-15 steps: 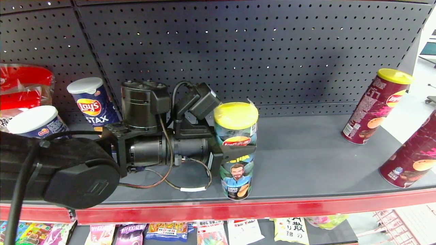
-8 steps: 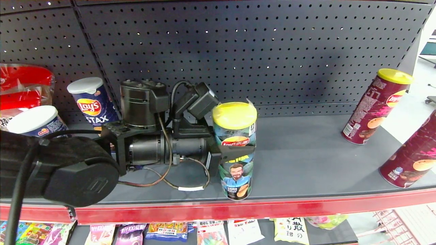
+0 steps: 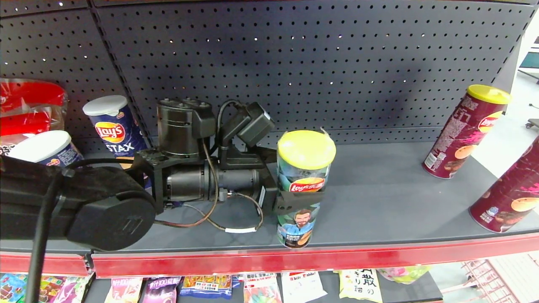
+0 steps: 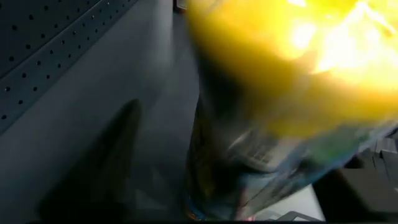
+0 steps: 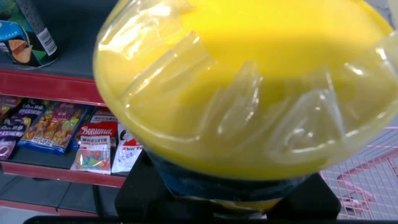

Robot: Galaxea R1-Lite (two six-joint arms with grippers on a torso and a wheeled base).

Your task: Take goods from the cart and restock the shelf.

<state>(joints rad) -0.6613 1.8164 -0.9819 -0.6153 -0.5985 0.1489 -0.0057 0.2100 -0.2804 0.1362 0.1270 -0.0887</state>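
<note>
1. Far left of the head view: a red bag [image 3: 29, 105] and two blue cans [image 3: 114, 126] with white lids, set back by the pegboard [image 3: 294, 63].
2. Left of centre: the left arm lying low along the shelf [image 3: 379, 198], ending in the left pincer [image 3: 300, 201], open around the green can [image 3: 302, 183] about halfway up its side.
3. Centre: green can roughly upright, yellow lid on top, base close to the shelf's red front lip; resting on the shelf. Seen from close above in the left wrist view [image 4: 292, 93].
4. Right edge: two maroon cans [image 3: 465, 130], the yellow-lidded one farther back, both well apart from the green can.
5. Bottom strip: snack packets [image 3: 261, 286] in a row on the lower shelf.
6. Right wrist view: right pincer [image 5: 217, 190] clamped on a second can [image 5: 249, 81], its yellow lid across the middle of the frame. Pink cart [image 5: 367, 180] at lower right.
</note>
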